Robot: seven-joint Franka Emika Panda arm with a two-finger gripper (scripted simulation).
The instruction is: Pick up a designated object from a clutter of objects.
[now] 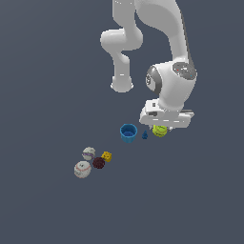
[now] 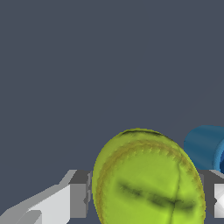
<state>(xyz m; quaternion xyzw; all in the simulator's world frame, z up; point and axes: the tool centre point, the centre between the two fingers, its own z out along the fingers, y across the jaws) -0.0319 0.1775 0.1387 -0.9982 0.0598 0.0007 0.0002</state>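
Tennis ball (image 1: 159,131), yellow-green with faint seam lines, sits on the dark grey bench (image 1: 47,71) directly under the white arm's (image 1: 171,86) hand. In the exterior view the tool (image 1: 162,127) is down around the ball, its white body covering the ball's top so that only the lower part of the ball shows. In the wrist view the ball (image 2: 148,179) fills the space between the two fingers (image 2: 78,199), a grey pad close against each side of it. The pads look to be touching or nearly touching the ball, but whether they are truly pressing on it cannot be told, nor whether the ball is off the bench.

Just beside the ball, toward the exterior view's left, stands a tiny blue cone (image 1: 145,135), and next to that an upright blue cup (image 1: 128,133) with its open mouth upward. The cup's side (image 2: 203,146) also shows in the wrist view, behind the ball.

Well apart from these, lower and toward the exterior view's left, lies a tight group of four: a whitish ball (image 1: 88,153), a dark maroon ball (image 1: 98,163), a small yellow cube (image 1: 107,156) and a white baseball (image 1: 82,169) with red stitching. The maroon ball sits in the middle, close to or touching the others.
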